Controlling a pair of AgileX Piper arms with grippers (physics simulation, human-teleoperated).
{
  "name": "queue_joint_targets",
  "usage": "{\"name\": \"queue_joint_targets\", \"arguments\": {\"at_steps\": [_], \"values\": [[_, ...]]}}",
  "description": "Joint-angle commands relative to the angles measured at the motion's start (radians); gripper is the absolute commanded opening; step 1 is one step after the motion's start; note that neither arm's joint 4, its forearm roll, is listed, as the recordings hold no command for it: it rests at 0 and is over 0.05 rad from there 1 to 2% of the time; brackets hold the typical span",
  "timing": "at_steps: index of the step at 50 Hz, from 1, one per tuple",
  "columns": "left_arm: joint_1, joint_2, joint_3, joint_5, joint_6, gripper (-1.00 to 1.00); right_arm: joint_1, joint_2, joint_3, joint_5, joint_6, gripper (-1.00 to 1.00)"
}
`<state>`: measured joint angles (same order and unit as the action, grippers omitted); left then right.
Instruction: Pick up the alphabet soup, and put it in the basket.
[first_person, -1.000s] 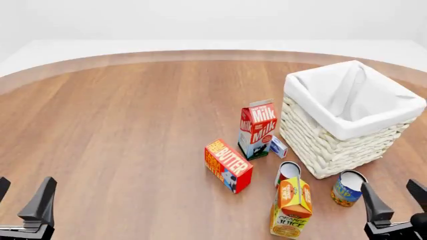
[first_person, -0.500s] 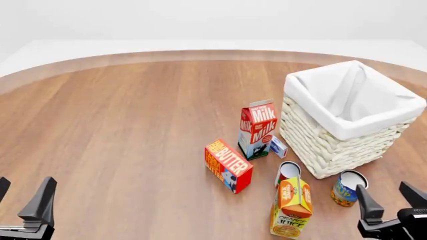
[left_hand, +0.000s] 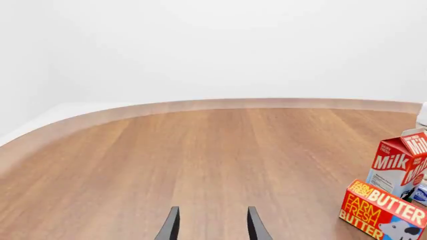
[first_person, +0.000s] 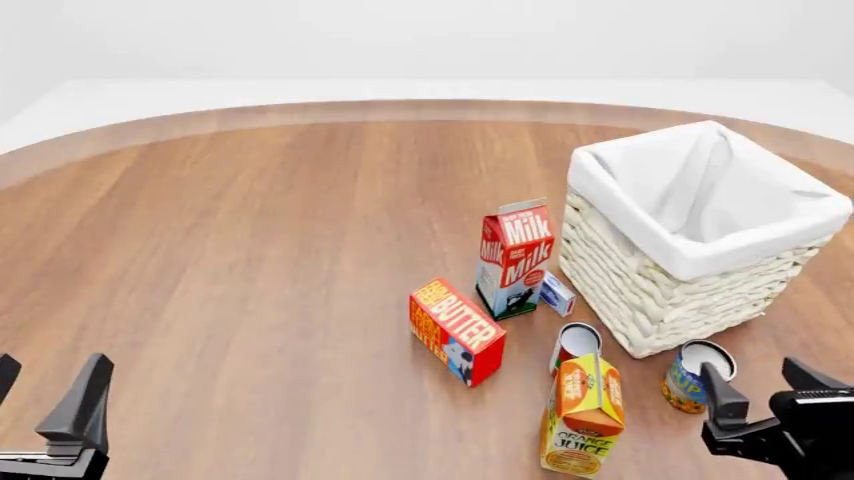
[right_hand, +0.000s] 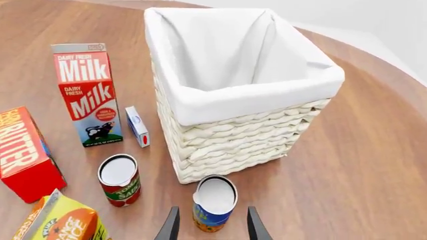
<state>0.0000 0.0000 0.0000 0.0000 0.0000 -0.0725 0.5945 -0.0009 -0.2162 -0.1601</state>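
Note:
The alphabet soup (first_person: 691, 374) (right_hand: 213, 203) is a small blue-labelled can with a pale top, standing upright just in front of the basket's near corner. The basket (first_person: 667, 290) (right_hand: 233, 135) is a large whitish wicker box lined with white cloth, at the right of the table. My right gripper (first_person: 767, 400) (right_hand: 209, 226) is open, just short of the can on its near side, fingers on either side of the can's line. My left gripper (first_person: 47, 400) (left_hand: 209, 225) is open at the near left, far from the can, with nothing between its fingers.
A red-and-white can (first_person: 577, 346) (right_hand: 120, 180) and an orange juice carton (first_person: 583, 412) (right_hand: 60, 220) stand left of the soup. A milk carton (first_person: 514, 256) (right_hand: 88, 95), a butter box (first_person: 457, 330) (right_hand: 23, 155) and a small white-blue box (first_person: 557, 293) (right_hand: 137, 126) lie further left.
My right gripper has moved forward and leftward toward the soup can. The left gripper and all objects stayed where they were.

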Motion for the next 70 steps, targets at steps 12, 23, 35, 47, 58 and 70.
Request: {"name": "queue_joint_targets", "arguments": {"at_steps": [12, 23, 35, 47, 58, 70], "values": [[0.0, 0.0, 0.0, 0.0, 0.0, 1.0, -0.005, 0.201, 0.001, -0.148, 0.004, 1.0], [0.0, 0.0, 0.0, 0.0, 0.0, 1.0, -0.005, 0.284, 0.001, -0.212, 0.005, 1.0], [0.0, 0.0, 0.0, 0.0, 0.0, 1.0, -0.01, 0.342, 0.001, -0.251, 0.006, 1.0], [0.0, 0.0, 0.0, 0.0, 0.0, 1.0, -0.013, 0.434, 0.001, -0.324, 0.005, 1.0], [0.0, 0.0, 0.0, 0.0, 0.0, 1.0, -0.017, 0.555, 0.001, -0.419, 0.007, 1.0], [0.0, 0.0, 0.0, 0.0, 0.0, 1.0, -0.019, 0.621, 0.001, -0.47, 0.01, 1.0]]}}
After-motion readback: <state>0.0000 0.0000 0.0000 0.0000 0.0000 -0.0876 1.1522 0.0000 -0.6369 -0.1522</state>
